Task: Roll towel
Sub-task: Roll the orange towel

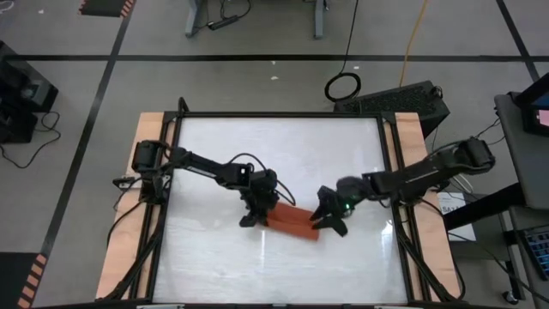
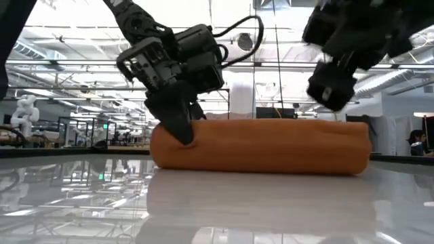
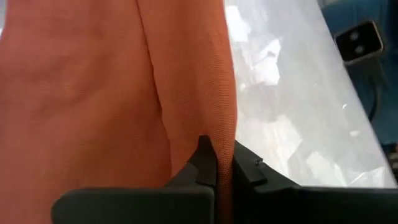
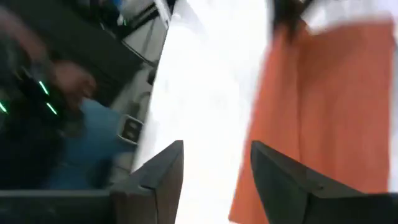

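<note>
Rolled towel lies slanting between both arms.

Bright, even overhead light fills the scene, and the glossy white tabletop mirrors the ceiling lamps in pale streaks. The right wrist view is heavily motion-blurred; the rust-orange soft cloth towel smears there beside washed-out glare.

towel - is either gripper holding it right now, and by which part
The left gripper is shut on the towel, pinching a fold of cloth at its left end. The right gripper is open and holds nothing.
</note>
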Tool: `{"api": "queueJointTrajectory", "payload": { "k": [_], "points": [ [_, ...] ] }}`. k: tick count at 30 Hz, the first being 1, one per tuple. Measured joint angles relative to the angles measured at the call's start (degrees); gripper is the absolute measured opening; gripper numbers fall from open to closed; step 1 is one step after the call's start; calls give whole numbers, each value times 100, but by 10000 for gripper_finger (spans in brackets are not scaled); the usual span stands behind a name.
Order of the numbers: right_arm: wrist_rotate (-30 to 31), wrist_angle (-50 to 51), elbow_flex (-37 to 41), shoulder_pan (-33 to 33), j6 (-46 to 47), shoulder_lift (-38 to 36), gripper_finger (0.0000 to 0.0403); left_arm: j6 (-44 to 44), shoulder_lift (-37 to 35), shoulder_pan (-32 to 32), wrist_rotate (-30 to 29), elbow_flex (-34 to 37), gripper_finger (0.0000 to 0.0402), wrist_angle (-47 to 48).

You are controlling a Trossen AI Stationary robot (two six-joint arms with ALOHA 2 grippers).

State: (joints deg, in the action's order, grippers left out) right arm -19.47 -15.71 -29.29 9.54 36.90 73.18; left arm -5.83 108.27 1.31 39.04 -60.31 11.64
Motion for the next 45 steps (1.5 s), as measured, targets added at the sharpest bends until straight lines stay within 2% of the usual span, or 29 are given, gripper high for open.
{"api": "queueJointTrajectory", "payload": {
  "k": [5,11,17,24,28,32,34,37,45],
  "points": [
    [1395,439,-389,959,-1743,170,174,470,71,236,148,-7,10,-20],
    [2243,1040,-1016,1258,-2787,974,161,704,459,284,418,-11,10,183],
    [2278,1241,-1520,1244,-3354,1743,148,730,568,226,448,-31,11,194],
    [2271,1640,-2061,1269,-4015,2231,146,820,584,277,451,-26,11,252],
    [2814,2093,-2142,1241,-3686,2317,146,834,588,279,455,-22,10,251],
    [2831,2353,-2148,1171,-3490,2315,146,835,590,279,469,-17,10,247],
    [2744,2477,-2148,1131,-3371,2315,146,839,592,281,473,-17,10,245],
    [2289,2451,-2148,1043,-3305,2315,146,839,595,281,474,-15,10,245],
    [2025,2431,-2148,902,-2796,2370,146,844,595,283,489,-11,10,234]
  ]
}}
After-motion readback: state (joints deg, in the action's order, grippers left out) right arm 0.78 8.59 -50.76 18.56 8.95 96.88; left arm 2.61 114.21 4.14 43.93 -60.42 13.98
